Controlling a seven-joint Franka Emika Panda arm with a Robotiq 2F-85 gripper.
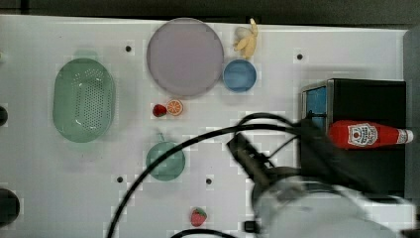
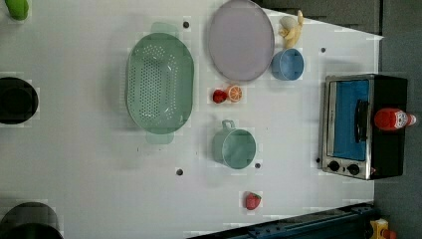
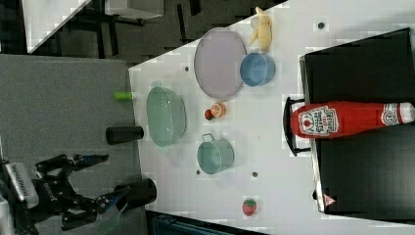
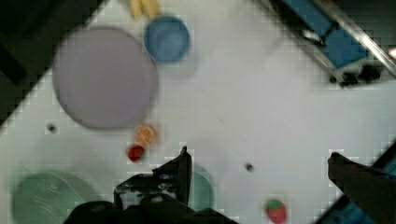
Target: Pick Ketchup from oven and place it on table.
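On the white perforated tabletop [image 4: 261,102], a large round lilac plate [image 4: 105,77] lies just beside a round blue bowl [image 4: 166,38], with a half orange slice [image 4: 146,135] and a small red strawberry [image 4: 136,152] touching each other near the plate. The silver-fronted toaster oven [image 4: 327,28] with blue glass sits at one corner of the frame. The black gripper [image 4: 258,156] has its fingers [image 4: 180,170] spread wide, one overlapping a pale green cup [image 4: 201,189], and a second strawberry [image 4: 275,210] lies between them.

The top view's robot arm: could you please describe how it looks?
The arm has a bulky, rounded white and light grey body ending in a black wrist section. Thick black cables loop from it across the white table. The wrist view shows the gripper, black and angular.
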